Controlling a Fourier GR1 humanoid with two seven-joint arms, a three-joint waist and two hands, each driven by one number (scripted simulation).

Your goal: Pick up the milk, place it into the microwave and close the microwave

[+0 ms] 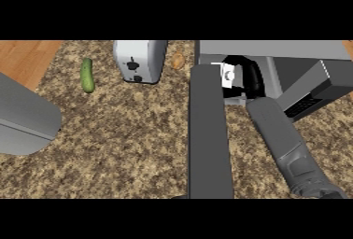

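The microwave (276,50) stands at the upper right with its door (210,135) swung open, reaching towards me as a long grey slab. My right forearm runs up from the lower right into the microwave's opening. My right hand (251,77) is curled round the white milk carton (228,74), held just inside the opening beside the door's hinge end. Most of the carton is hidden by the fingers. My left hand does not show.
A silver toaster (140,60) stands at the back, left of the microwave, with a small tan item (178,60) beside it. A green cucumber (88,74) lies further left. A large grey shape (24,116) fills the left edge. The microwave's keypad panel (307,103) is at the right.
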